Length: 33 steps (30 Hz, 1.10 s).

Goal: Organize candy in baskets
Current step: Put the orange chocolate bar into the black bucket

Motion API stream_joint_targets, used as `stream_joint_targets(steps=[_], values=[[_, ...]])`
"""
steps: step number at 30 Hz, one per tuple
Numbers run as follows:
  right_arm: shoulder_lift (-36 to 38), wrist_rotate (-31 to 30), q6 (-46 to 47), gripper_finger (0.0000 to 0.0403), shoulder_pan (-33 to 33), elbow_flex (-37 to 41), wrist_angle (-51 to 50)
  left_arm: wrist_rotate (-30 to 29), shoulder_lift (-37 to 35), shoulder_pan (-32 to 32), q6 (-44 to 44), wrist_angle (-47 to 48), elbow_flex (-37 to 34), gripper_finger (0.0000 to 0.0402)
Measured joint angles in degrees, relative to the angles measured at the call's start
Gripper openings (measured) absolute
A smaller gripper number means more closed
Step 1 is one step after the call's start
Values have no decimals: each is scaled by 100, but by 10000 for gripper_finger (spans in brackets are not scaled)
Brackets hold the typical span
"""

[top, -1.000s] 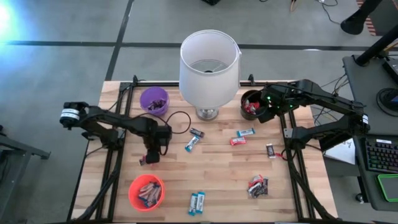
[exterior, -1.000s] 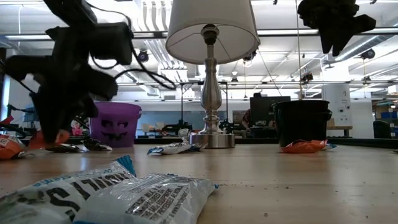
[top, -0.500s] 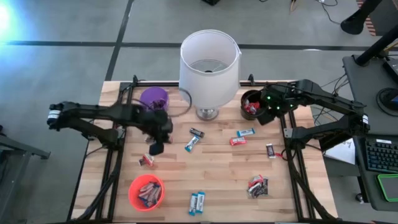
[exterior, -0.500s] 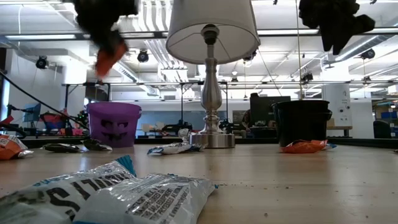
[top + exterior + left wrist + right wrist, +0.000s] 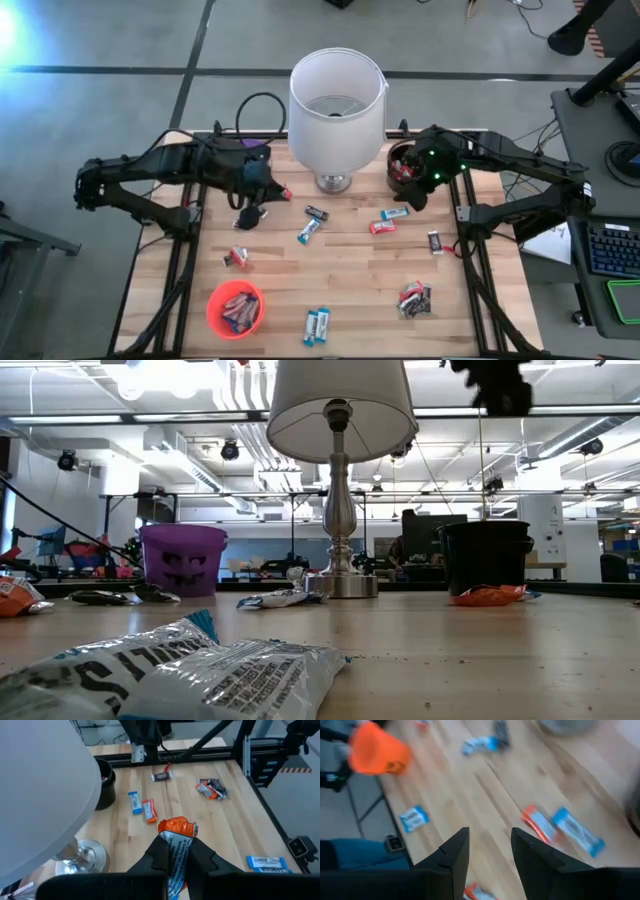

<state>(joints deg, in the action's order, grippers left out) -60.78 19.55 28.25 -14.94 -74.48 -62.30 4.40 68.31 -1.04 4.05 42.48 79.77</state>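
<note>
Left tool: we see the left tool (image 5: 262, 192) clamped tight on an orange-wrapped candy (image 5: 176, 831), the wrapper sticking out between its closed fingers (image 5: 161, 854).
Change on the left: a second ago this tool was low at the tabletop (image 5: 350, 270) near 9 o'clock; it has since lifted and swung toward 11 o'clock, and now hangs just beside the purple basket (image 5: 250, 150).
Meaning: we judge the pick is done and the carry is under way; the drop is not yet made.
Right tool: the right tool (image 5: 415, 190) is empty, its fingers (image 5: 451, 856) standing moderately apart with only tabletop between them.
Change on the right: it has come off its spot over the black basket (image 5: 402, 165) at 1 o'clock and risen a little toward the middle.
Meaning there: we read this as a move to meet the left tool and take its candy, nothing gripped so far.
Orange basket: the orange basket (image 5: 236, 309) sits at 7 o'clock with several pieces inside.
Loose candy: pieces remain scattered — a pair of blue bars (image 5: 316, 325) at 6 o'clock, a small heap (image 5: 413, 298) at 5 o'clock, one red piece (image 5: 236, 258) at 8 o'clock.
Lamp: the white lamp (image 5: 336, 105) stands at 12 o'clock between the purple and black baskets.
Progress: we reckon well short of finished.
</note>
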Motion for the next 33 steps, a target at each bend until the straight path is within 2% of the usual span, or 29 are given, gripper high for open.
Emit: stream_joint_targets(steps=[6, 16, 22, 25, 28, 33], values=[[-3, 17, -400, 136, 379, 0, 1441, 6, 8, 0, 214, -728, -232, 4], [-241, -31, -1480, 137, 719, 0, 3692, 99, 190, -112, 446, -2761, -686, 12], [-696, -343, -2025, 137, 719, -2, 3870, 264, 396, -230, 402, -3454, -677, 12], [-920, -461, -1813, 137, 719, -2, 4230, 300, 496, -262, 358, -3651, -645, 13], [-1141, -458, -1713, 137, 745, -181, 4558, 610, 568, -314, 284, -3842, -643, 13], [-1438, -457, -2025, 137, 745, -600, 4165, 730, 601, -409, 214, -3931, -640, 13]])
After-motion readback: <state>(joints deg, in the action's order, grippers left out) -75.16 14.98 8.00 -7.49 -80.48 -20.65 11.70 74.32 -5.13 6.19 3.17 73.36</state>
